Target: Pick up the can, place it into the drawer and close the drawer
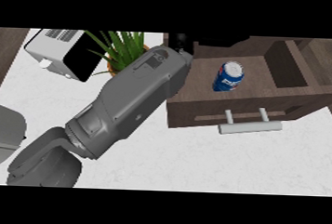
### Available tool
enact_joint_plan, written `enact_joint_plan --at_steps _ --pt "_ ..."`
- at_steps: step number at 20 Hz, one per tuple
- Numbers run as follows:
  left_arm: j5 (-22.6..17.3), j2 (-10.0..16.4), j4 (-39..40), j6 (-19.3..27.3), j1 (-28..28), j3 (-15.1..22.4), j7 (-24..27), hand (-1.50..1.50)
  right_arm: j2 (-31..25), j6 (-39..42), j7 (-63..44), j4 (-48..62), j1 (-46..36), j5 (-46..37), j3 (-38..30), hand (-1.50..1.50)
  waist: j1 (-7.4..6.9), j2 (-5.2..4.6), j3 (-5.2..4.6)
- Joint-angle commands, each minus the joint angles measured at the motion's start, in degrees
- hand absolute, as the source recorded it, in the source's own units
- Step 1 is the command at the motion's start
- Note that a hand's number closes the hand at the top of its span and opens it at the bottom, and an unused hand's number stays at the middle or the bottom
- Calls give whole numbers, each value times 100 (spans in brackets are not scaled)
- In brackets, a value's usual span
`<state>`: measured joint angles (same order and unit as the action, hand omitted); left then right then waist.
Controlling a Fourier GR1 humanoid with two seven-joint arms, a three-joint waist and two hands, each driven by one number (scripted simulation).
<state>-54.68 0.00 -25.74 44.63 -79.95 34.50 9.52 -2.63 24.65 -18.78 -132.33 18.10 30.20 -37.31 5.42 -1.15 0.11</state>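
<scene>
A blue and white can [229,77] stands inside the open brown drawer [197,94], near its middle, with nothing touching it. The drawer's front panel carries a pale bar handle [247,129] that juts out over the white counter. My left forearm [131,101] runs diagonally from the lower left up to the drawer's far left corner. Its black left hand [181,41] shows only partly at the top, above and left of the can, apart from it. Its fingers are hidden by the wrist and the dark edge. The right hand is out of view.
A potted green plant [123,48] sits just left of the forearm's wrist end. A white and black appliance [61,53] stands at the back left. A grey rounded limb part [3,136] shows at the left edge. White counter [249,163] lies before the drawer.
</scene>
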Motion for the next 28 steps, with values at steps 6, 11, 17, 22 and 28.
enact_joint_plan --at_steps 6,11,17,22,28 --pt "-351 0 -2 -50 -70 -236 493 -150 -556 661 993 -347 -270 -981 -277 -150 -55 -8 -1" --pt "-387 0 -390 144 51 162 666 -150 -392 351 985 -758 -898 -2261 483 -150 -226 -4 -8" --pt "-489 0 -378 121 -101 44 642 -150 -148 258 1133 -1005 -1221 -3910 1432 -150 -416 38 -14" --pt "-559 0 -488 244 -151 -12 509 -150 -301 95 1414 -194 -1792 -5408 2193 -150 -543 53 -12" --pt "-387 42 -208 1 -316 -183 380 -150 -358 -684 1727 1213 -2888 -6857 2963 -150 -634 53 -11"
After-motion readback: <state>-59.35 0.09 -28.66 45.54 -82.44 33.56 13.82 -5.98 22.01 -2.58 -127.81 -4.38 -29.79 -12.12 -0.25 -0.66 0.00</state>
